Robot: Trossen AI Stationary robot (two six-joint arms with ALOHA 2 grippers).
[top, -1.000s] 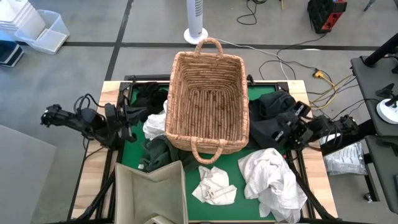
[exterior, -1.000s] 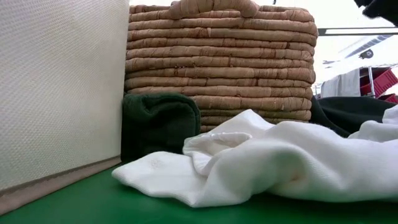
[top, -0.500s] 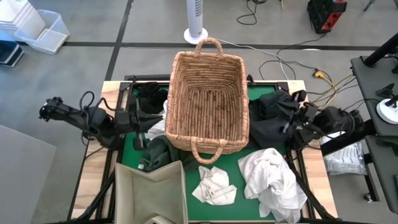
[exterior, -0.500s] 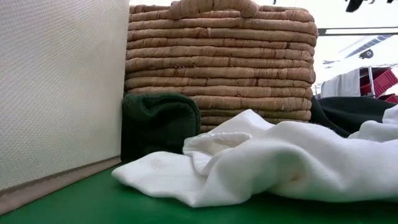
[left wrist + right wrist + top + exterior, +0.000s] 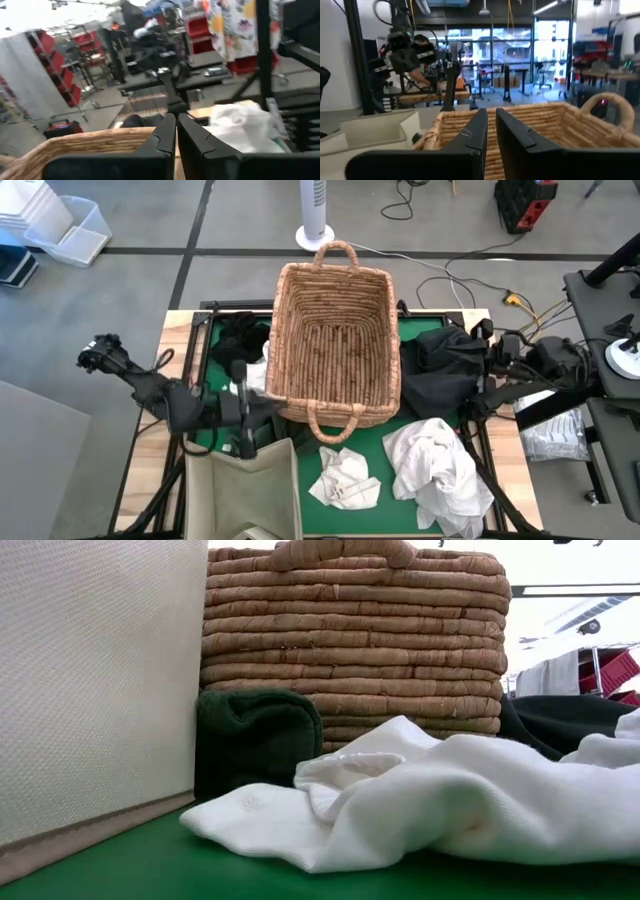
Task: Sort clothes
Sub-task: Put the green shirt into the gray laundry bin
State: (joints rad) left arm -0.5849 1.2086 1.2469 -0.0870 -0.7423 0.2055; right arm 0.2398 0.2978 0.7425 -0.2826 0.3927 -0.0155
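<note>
- Left gripper [image 5: 243,415] has swung in from the table's left edge and now sits over the dark green garment [image 5: 262,423], just by the wicker basket [image 5: 335,340]'s near-left corner. Fingers pressed together, nothing in them.
- Right gripper [image 5: 487,363] is still near the right edge, next to the black clothes [image 5: 440,375]. Fingers nearly touching, holding nothing.
- White clothes [image 5: 437,468] haven't budged: big pile front right, smaller white piece [image 5: 343,478] in front of the basket.
- Beige bin [image 5: 240,490] same spot, front left.
</note>
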